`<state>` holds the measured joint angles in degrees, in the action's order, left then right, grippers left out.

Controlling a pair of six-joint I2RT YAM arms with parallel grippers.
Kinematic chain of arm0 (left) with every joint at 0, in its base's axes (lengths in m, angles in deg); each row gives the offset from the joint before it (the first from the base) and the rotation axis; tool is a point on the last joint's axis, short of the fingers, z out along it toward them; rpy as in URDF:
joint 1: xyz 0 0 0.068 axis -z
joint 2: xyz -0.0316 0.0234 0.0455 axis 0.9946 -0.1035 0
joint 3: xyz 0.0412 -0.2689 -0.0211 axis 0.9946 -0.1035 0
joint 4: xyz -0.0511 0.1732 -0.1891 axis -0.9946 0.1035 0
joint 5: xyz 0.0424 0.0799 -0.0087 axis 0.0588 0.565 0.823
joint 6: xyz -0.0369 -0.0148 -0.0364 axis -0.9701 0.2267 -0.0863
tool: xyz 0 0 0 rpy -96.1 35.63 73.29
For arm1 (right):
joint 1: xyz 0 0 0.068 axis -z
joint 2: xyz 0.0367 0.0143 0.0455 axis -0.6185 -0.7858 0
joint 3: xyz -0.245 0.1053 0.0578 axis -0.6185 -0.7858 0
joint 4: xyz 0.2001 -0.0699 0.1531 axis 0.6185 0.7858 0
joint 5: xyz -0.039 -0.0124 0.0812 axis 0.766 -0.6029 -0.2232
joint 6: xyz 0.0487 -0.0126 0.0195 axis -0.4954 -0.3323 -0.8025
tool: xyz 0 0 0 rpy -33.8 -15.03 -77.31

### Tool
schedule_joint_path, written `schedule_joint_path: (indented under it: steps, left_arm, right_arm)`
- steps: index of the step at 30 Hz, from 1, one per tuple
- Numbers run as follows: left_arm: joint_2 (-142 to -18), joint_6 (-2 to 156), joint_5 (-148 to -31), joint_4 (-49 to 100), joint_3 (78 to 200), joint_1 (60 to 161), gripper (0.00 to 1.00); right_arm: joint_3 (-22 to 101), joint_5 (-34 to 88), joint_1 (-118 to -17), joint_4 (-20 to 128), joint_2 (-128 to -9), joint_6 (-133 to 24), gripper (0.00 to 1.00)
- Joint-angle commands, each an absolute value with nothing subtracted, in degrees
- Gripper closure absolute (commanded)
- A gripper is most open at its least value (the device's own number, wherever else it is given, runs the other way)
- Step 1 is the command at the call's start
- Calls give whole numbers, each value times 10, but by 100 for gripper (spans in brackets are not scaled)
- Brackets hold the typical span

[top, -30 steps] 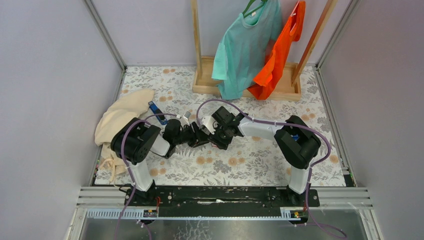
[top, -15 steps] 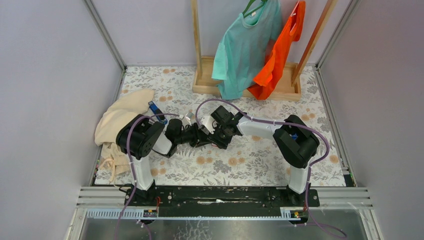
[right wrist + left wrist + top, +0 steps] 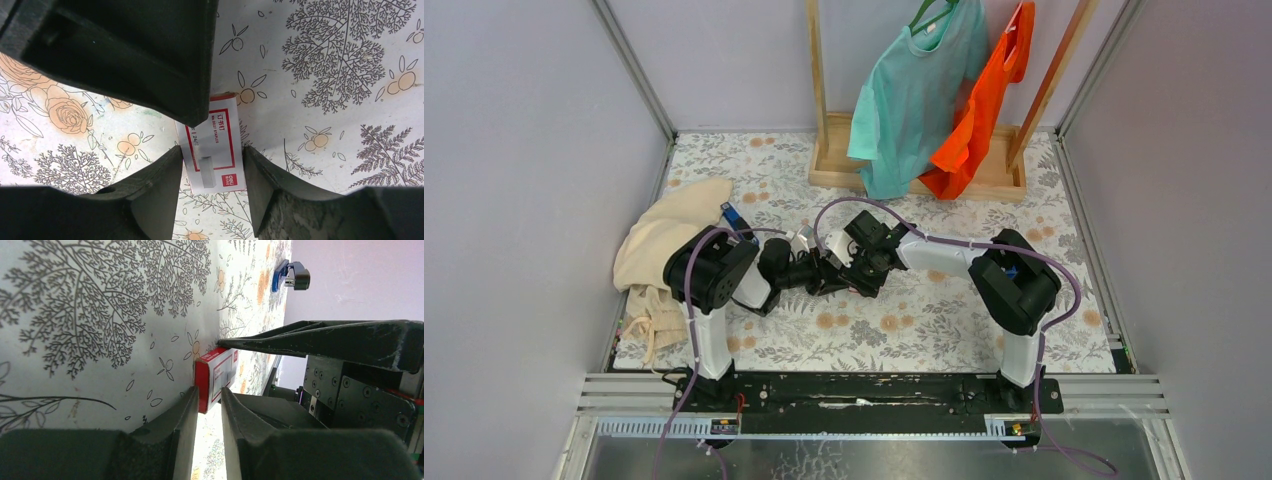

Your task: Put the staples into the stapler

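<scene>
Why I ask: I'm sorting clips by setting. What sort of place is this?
Likely a robot test cell, not a home: plain walls in aluminium framing, two arms bolted to a black base rail, and a floral table cover with props such as a wooden clothes rack.

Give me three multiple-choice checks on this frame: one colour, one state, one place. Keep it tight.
1. The staples box is:
A) red and white
B) green
C) black and yellow

2. The right gripper has its fingers:
A) pressed together on nothing
B) spread wide in the air
C) one against each long side of the staples box

3. The blue stapler lies:
A) on top of the staples box
B) beside the beige cloth, on the left
C) in the right gripper

Answers: 1 A, both wrist views show red panels on white. 2 C, the right wrist view shows the box filling the gap between the fingers. 3 B, the top view shows it at the cloth's edge.
</scene>
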<state>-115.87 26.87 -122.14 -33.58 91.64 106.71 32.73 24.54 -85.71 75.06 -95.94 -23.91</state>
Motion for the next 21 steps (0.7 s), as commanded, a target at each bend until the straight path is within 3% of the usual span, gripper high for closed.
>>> schedule_joint_path:
  steps: [1, 21]
  left_arm:
    - [-1170, 260, -1233, -374, 926, 1076, 70]
    - [-1183, 223, -1258, -433, 922, 1076, 67]
  right_arm:
    - [315, 261, -864, 777, -1004, -227, 46]
    - [334, 253, -878, 767, -999, -218, 49]
